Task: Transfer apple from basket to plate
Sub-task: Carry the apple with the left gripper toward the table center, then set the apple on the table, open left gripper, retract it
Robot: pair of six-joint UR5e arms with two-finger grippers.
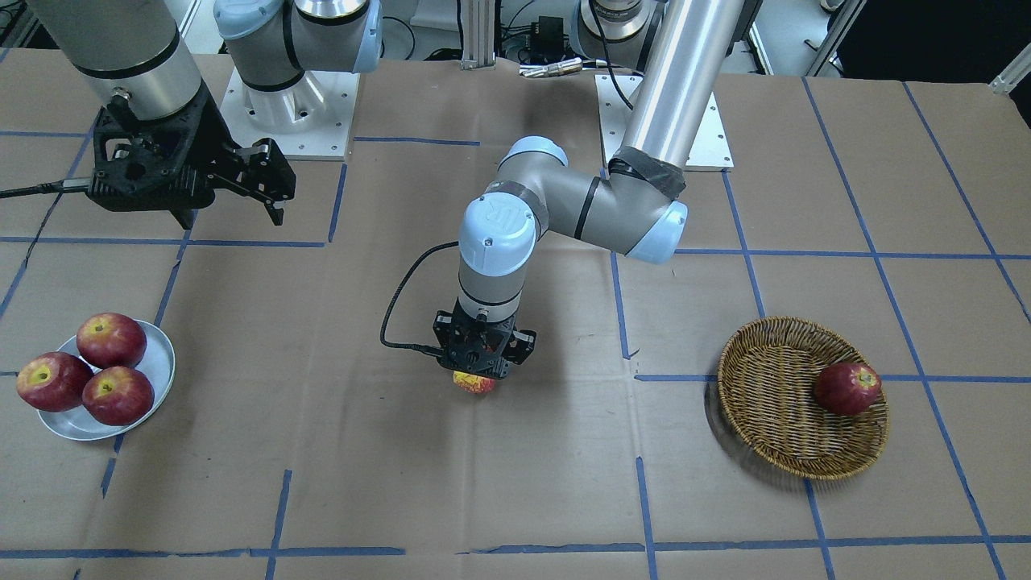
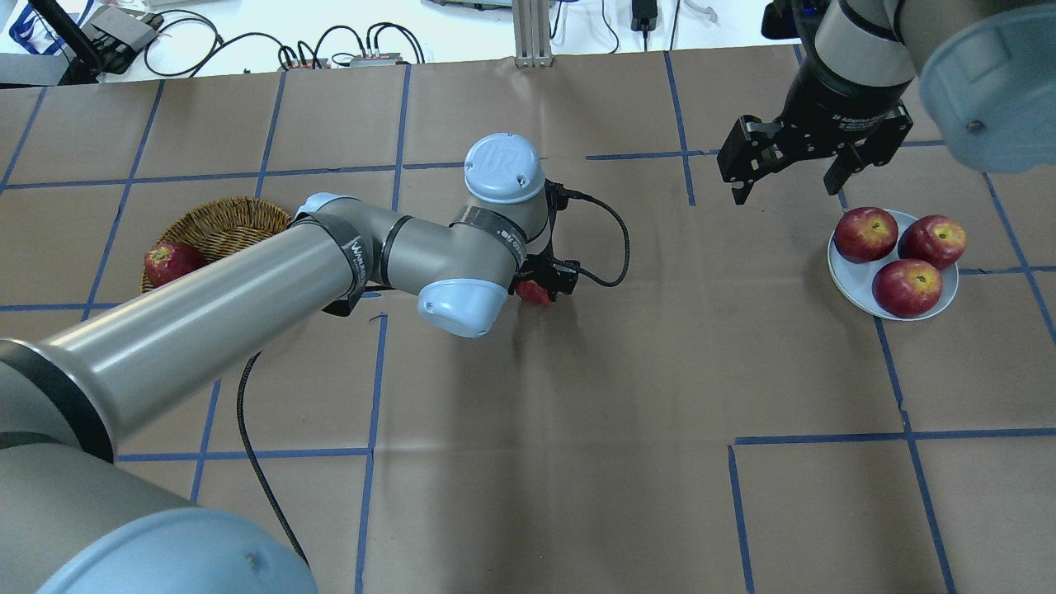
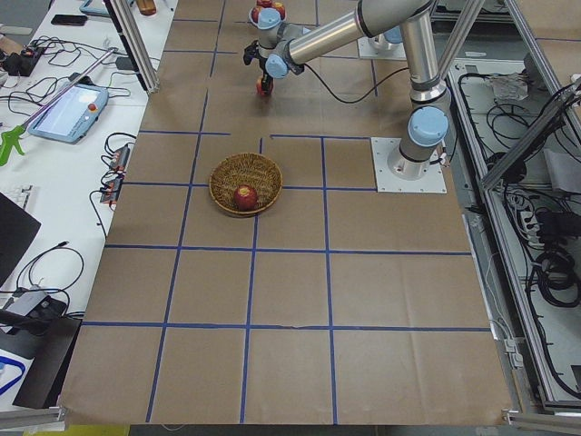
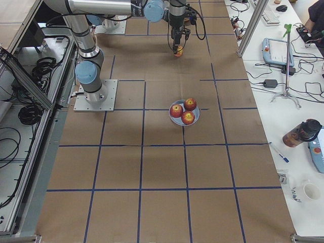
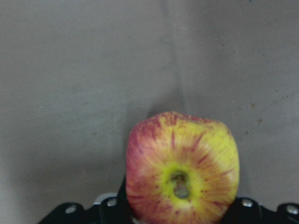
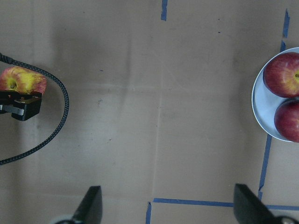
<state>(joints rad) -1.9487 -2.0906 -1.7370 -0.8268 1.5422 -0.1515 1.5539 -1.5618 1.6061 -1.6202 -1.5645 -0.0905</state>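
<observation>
The yellow-and-red mottled apple (image 1: 474, 383) is between the opening jaws of my left gripper (image 1: 475, 377), low over the middle of the table. It shows large at the bottom of the left wrist view (image 5: 182, 168) and shows small in the right wrist view (image 6: 23, 80). The wicker basket (image 1: 757, 346) lies well off to the left arm's side. The blue-grey plate (image 1: 163, 354) lies on the right arm's side. My right gripper (image 1: 233, 213) is open and empty, held above the table behind the plate (image 2: 858, 290).
One dark red apple (image 1: 847, 387) lies in the basket (image 2: 223, 219). Three dark red apples (image 2: 907, 287) crowd the plate. The left gripper's black cable (image 1: 395, 306) loops beside its wrist. Brown paper with blue tape lines covers the table.
</observation>
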